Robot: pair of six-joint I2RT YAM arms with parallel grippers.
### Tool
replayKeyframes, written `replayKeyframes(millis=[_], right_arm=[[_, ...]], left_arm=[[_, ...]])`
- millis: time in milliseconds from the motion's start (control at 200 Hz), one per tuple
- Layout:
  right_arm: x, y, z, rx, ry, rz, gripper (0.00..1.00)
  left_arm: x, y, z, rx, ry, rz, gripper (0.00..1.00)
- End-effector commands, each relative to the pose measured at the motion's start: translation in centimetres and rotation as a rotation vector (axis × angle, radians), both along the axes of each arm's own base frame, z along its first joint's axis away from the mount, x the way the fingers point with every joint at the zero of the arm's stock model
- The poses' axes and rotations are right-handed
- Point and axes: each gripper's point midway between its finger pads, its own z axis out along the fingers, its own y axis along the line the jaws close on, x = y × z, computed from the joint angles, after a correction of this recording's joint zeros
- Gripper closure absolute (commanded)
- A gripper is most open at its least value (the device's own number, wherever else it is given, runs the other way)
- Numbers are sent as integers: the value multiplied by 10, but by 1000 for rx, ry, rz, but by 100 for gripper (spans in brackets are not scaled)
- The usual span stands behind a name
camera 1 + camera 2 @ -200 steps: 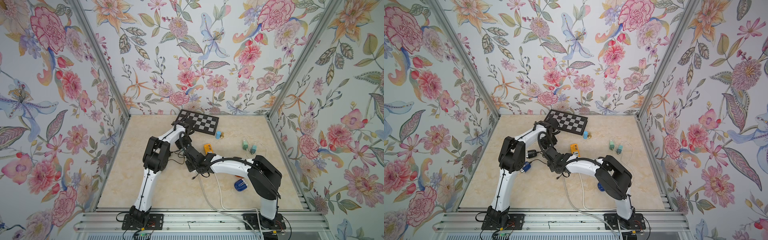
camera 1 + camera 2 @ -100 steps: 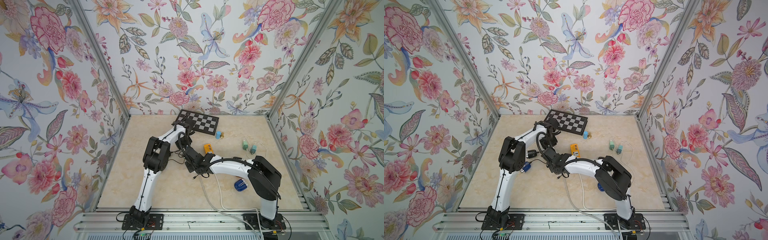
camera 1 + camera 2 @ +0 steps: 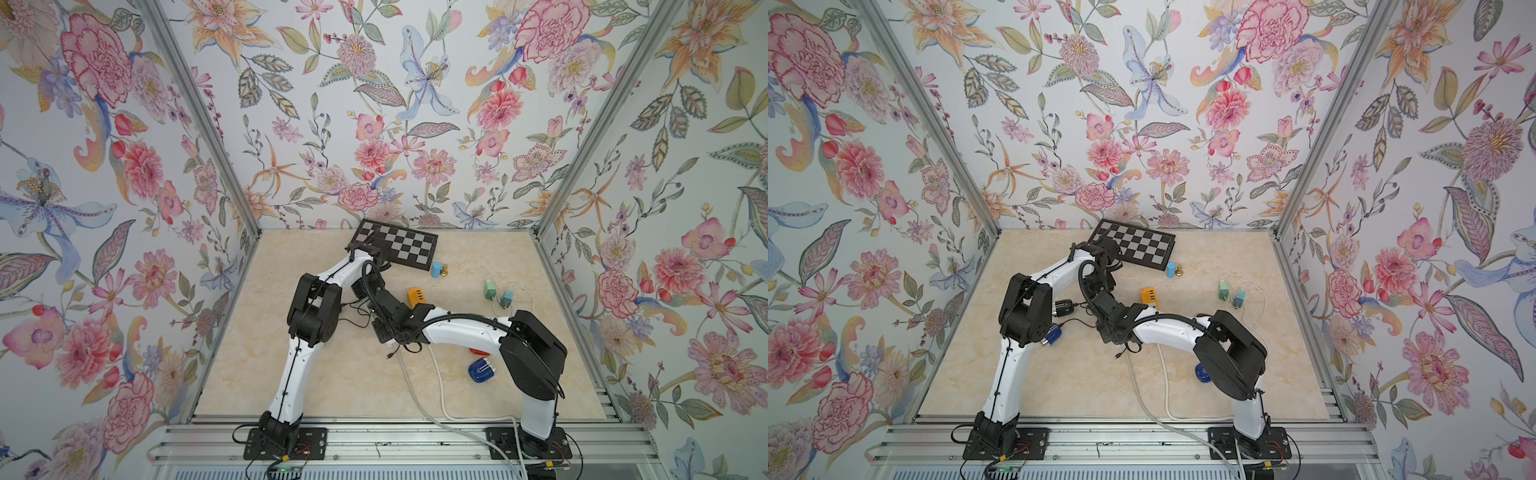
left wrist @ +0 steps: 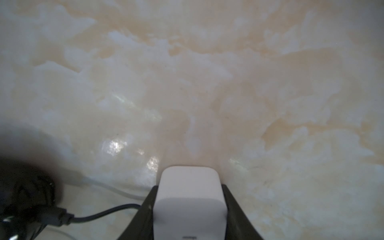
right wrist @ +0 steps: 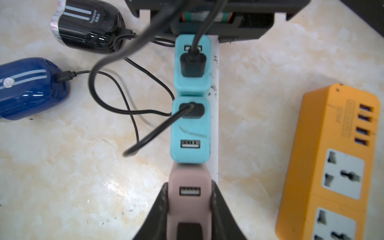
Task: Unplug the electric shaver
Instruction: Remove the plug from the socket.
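Across the marble table (image 3: 332, 386), in both top views, the front strip by the rail is bare apart from two pale cables (image 3: 439, 386), and the left side is open. A chessboard (image 3: 395, 247) lies at the back wall, with an orange power strip (image 3: 417, 296) just behind the wrists. The left arm (image 3: 291, 365) folds at the elbow, reaches back to the board's edge and bends down again. The right arm (image 3: 465, 332) stretches low to meet it mid-table. In a top view the black electric shaver (image 3: 1064, 307) and the blue electric shaver (image 3: 1052, 334) lie beside the left elbow.

Left wrist: the left gripper (image 4: 189, 187) is clamped on the white power strip (image 4: 190, 199), with bare marble ahead.

Right wrist: the right gripper (image 5: 189, 187) pinches a pink adapter (image 5: 188, 178) on that strip, touching two teal adapters (image 5: 190, 133) beyond it. Thin leads run from both shavers towards the adapters; I cannot tell which plug belongs to which.
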Motion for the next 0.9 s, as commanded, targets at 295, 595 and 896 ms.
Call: replayKeyframes(millis=[295, 595, 896], right_arm=[[2, 18, 42, 136, -37, 20, 90], [-18, 48, 45, 172, -28, 97, 90], [-4, 27, 59, 129, -113, 55, 93]], left_arm=[[-15, 2, -26, 90, 50, -25, 71], [-13, -2, -25, 99, 42, -31, 71], [-18, 2, -32, 119, 60, -41, 71]])
